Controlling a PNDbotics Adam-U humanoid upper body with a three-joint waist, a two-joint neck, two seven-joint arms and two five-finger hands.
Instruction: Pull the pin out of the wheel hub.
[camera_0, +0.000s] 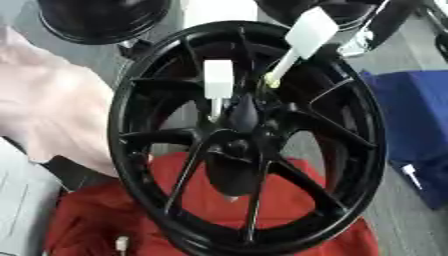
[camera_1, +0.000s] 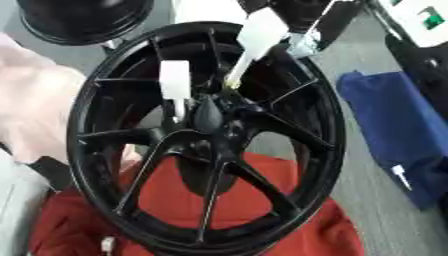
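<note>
Far left: one pale pink cloth (camera_0: 48, 115), soft and crumpled, just beside the wheel's left rim. Up in the top left corner: one more black wheel (camera_0: 101, 20), only partly seen. Low down on the left: one red cloth (camera_0: 96, 220), spread under the big wheel, with one small white thing (camera_0: 122, 244) lying on it. In the middle: one big black wheel hub (camera_0: 131, 165), lying face up, spokes running out from the centre. Near the centre: two white pins, counted. First pin (camera_0: 218, 77), the left one, upright, with a flat white top and a thin stem going down into the hub. Second pin (camera_0: 298, 46), to its right, tilted, its wide top leaning up toward the wheel's top rim and its thin end pointing down toward the centre. Only the left one still in the wheel, the right one pulled out. On the right: one blue cloth (camera_0: 420, 125) on the grey floor, apart from the rim, with one small white tag (camera_0: 409, 175). Only in the right eye view: one white box with a green mark (camera_1: 420, 15) in the top right corner. The right robot hand, at the top right, holds the second pin by its wide top; the left hand not made out against all the black.
</note>
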